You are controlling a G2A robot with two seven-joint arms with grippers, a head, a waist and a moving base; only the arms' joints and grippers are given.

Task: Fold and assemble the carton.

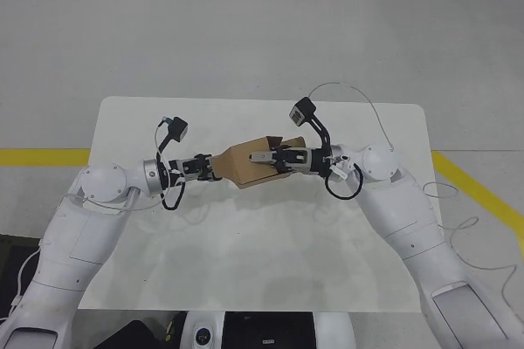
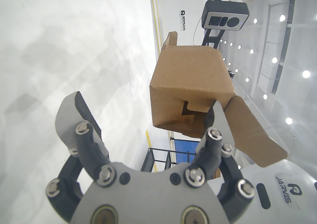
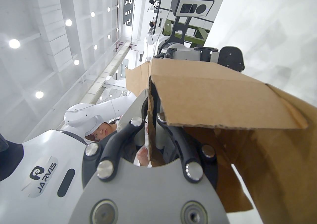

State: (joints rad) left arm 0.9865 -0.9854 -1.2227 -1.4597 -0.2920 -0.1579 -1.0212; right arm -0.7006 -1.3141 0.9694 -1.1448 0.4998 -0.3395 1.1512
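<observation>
Glossy white, rounded shells are covering both arms, and thin white cables are trailing off them. Each wrist is carrying a black boxy camera on a black bracket. The left gripper and right gripper are showing grey metal plates, black linkages and silver screws. Black logos are marking the robot's white body.

I read this as a robotics lab hall: white desk on grey floor, yellow floor tape beside the desk, ceiling spotlights high above it.
</observation>
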